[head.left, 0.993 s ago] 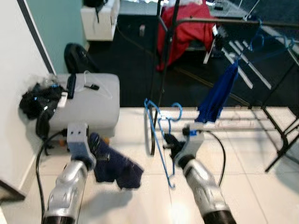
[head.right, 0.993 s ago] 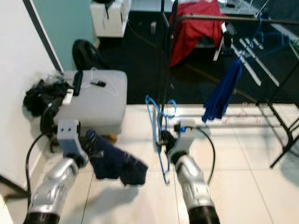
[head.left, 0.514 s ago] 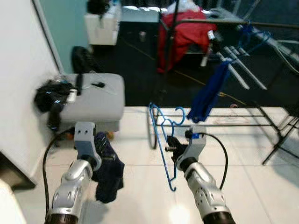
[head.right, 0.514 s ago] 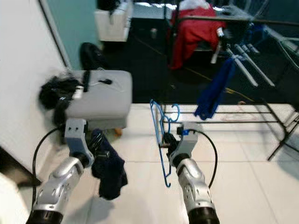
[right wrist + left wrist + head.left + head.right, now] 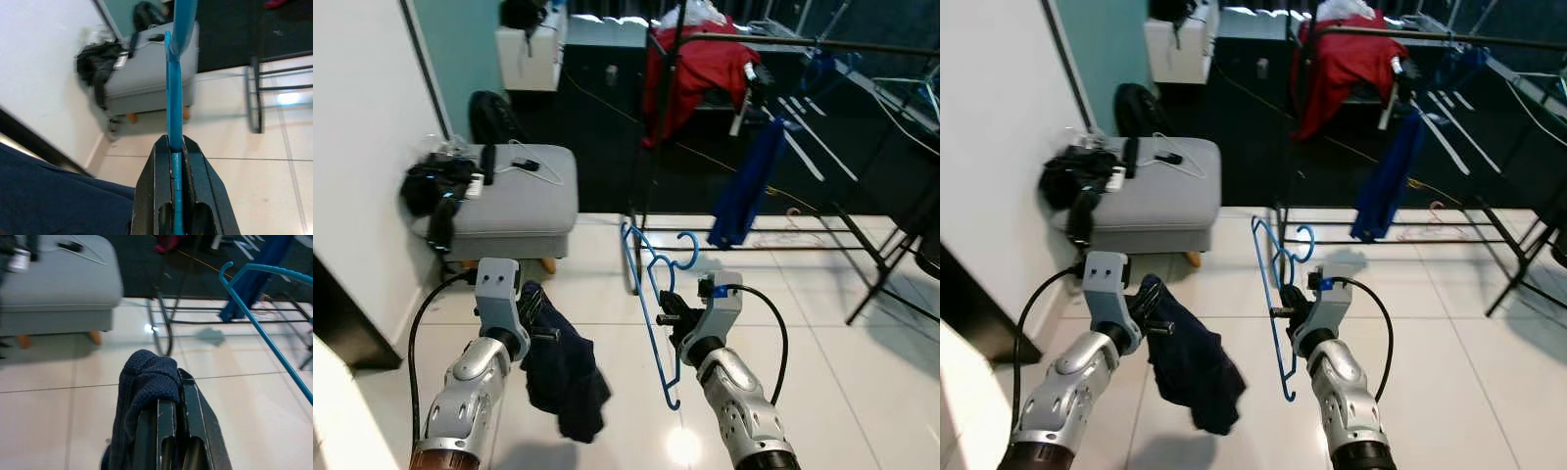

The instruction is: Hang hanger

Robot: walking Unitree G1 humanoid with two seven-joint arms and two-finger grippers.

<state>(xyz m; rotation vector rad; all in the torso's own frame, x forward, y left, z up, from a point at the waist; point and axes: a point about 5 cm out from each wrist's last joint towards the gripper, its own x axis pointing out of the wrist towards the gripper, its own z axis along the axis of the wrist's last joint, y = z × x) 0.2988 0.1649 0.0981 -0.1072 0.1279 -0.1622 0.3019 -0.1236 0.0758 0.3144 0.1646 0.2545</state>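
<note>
The right gripper point(image 5: 1289, 315) is clamped on the blue hanger point(image 5: 1276, 294), its fingers point(image 5: 195, 176) pressed together on the thin bar; the hanger stands nearly upright in the air over the white floor point(image 5: 1430, 333), hook up at 12 o'clock of the gripper, lower corner hanging at 6 o'clock. At 9 o'clock of it the left gripper point(image 5: 530, 311) is closed on a dark blue garment point(image 5: 563, 367), which drapes over its fingers point(image 5: 188, 431) and sags toward the floor, apart from the hanger. Farther out, at 12 to 1 o'clock, stands the rack point(image 5: 783, 39) with a blue cloth point(image 5: 744, 186) on it and a red cloth behind it; at 10 o'clock sits a grey stool point(image 5: 514, 191). By my reading this is the carry stage: hanger and garment are both in hand, the rack well apart ahead. Next the hanger's hook must be lifted toward a free stretch of rail at 1 o'clock, held upright so it catches, with the garment kept off the floor
</note>
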